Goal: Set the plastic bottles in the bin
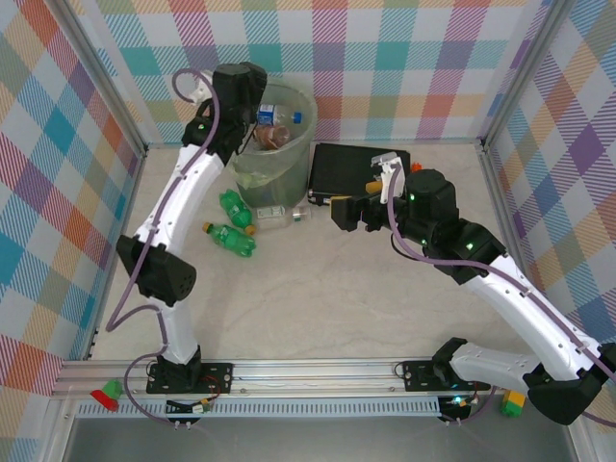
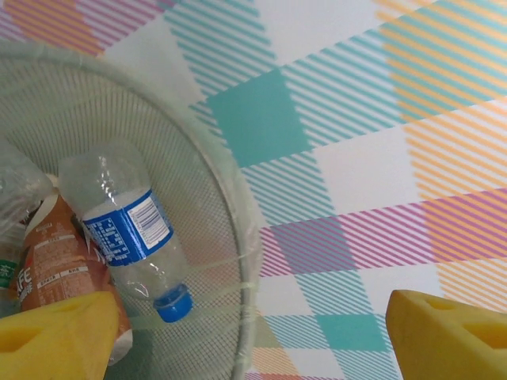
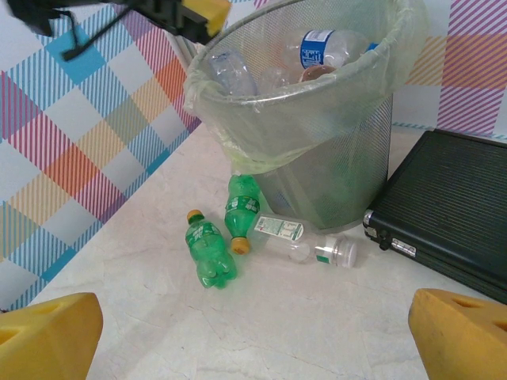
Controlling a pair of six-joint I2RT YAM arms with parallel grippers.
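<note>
overhead view first: your left gripper (image 1: 252, 94) hangs over the mouth of the bin (image 1: 300, 144) at upper centre, the spot from which a bottle would fall straight in. several plastic bottles (image 1: 274, 123) lie inside. two green bottles (image 1: 234, 239) and a clear bottle (image 1: 277, 213) lie on the table (image 1: 366, 289) at the bin's foot, left of the black case (image 1: 356, 166). your right gripper (image 1: 348, 207) sits at centre frame, turned toward them, likely lined up for a pick.

left wrist view: the fingertips (image 2: 55, 336) at the lower corners stand spread with nothing between them. a blue-labelled bottle (image 2: 127, 229) lies in the bin at left.

right wrist view: jaws spread wide and empty at the lower corners. the green bottles (image 3: 208, 253) and the clear bottle (image 3: 305, 241) sit mid-frame, well apart from them.
</note>
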